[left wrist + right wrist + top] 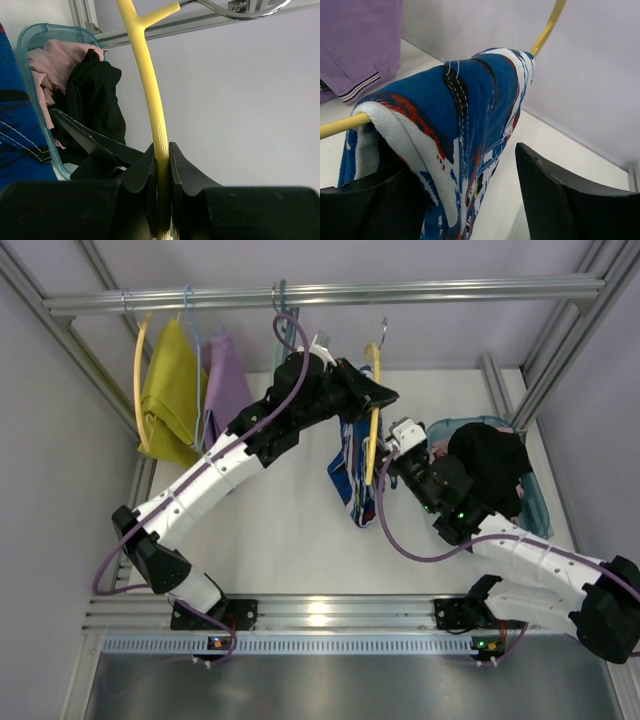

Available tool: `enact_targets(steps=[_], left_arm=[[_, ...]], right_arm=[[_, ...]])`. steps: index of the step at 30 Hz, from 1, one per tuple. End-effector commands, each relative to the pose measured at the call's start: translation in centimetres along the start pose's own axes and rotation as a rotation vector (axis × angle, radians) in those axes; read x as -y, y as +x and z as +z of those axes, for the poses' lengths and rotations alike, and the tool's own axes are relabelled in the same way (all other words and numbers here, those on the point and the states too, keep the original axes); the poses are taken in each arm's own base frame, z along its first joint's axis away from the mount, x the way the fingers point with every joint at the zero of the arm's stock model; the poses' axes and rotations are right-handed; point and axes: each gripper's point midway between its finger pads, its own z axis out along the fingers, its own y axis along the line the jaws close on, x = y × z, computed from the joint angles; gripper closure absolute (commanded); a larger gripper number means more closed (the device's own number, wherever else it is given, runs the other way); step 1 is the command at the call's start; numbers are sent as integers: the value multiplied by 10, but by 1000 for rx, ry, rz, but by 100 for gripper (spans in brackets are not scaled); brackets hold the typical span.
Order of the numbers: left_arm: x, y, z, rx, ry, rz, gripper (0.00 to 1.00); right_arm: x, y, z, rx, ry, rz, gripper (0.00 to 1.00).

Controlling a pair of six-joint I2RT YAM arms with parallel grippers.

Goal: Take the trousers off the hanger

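The yellow hanger (372, 430) is off the top rail, its silver hook (235, 12) free. My left gripper (161, 160) is shut on the hanger's sloping arm (150, 75), just below the neck. The printed trousers (350, 480) drape folded over the hanger's lower bar (340, 125). My right gripper (470, 200) is open and straddles the hanging trousers (465, 115). The cloth lies against its left finger (365, 210), while the right finger (570, 200) stands apart from it. In the top view the right gripper (395, 455) sits just right of the trousers.
A mustard-yellow garment (170, 390) and a purple one (225, 380) hang at the left of the rail, with a teal hanger (283, 320) between them and the arms. A teal basket (535, 505) holding black and pink clothes stands at the right.
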Motion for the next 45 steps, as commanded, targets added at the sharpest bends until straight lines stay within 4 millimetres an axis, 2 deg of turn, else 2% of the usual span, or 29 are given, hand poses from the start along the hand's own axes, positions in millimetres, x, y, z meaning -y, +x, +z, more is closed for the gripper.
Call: enact_targets(steps=[1, 4, 8, 11, 14, 15, 17, 18, 20, 21, 22, 27, 30, 31, 32, 34, 35, 37, 38, 40, 45], left_arm=[[103, -22, -50, 81, 323, 27, 100], [104, -21, -52, 76, 326, 18, 100], [109, -21, -55, 66, 338, 0, 100], [111, -21, -57, 66, 342, -7, 100], [115, -21, -60, 61, 353, -17, 100], [115, -20, -60, 56, 351, -22, 100], [116, -20, -61, 56, 354, -27, 100], [116, -20, -61, 54, 353, -30, 100], [117, -19, -64, 51, 357, -35, 100], [117, -19, -64, 50, 357, -36, 100], [116, -19, -65, 50, 356, -36, 100], [116, -20, -68, 60, 353, -23, 100], [108, -20, -67, 70, 335, -10, 100], [99, -19, -64, 70, 316, -7, 100], [97, -19, -65, 75, 313, 4, 100], [84, -17, -61, 76, 285, 18, 100], [82, -19, -61, 83, 279, 28, 100], [75, -19, -61, 85, 266, 40, 100], [65, -19, -57, 85, 245, 42, 100], [59, -18, -57, 88, 233, 45, 100], [22, -11, -47, 83, 153, 49, 100]], right_arm=[[19, -36, 9, 89, 58, 49, 33], [18, -40, 10, 96, 45, 27, 32], [28, -31, 18, 62, 112, 16, 30], [26, -26, 25, 52, 100, 9, 31], [25, -24, 30, 54, 95, 2, 43], [27, -26, 31, 58, 102, 0, 54], [30, -26, 32, 56, 114, 1, 65], [33, -26, 33, 53, 122, 7, 74], [36, -25, 32, 41, 128, 10, 85], [39, -29, 33, 45, 133, 19, 95], [42, -30, 33, 43, 139, 22, 99], [49, -53, 28, 69, 125, 48, 100], [57, -71, 23, 84, 126, 86, 100], [57, -76, 21, 89, 115, 94, 100], [63, -89, 17, 115, 119, 108, 100], [63, -95, 12, 117, 103, 114, 100], [67, -107, 6, 139, 105, 124, 100], [68, -111, 0, 133, 99, 132, 100], [72, -122, -6, 155, 106, 143, 100], [76, -130, -14, 167, 108, 144, 100], [87, -161, -32, 218, 119, 164, 100]])
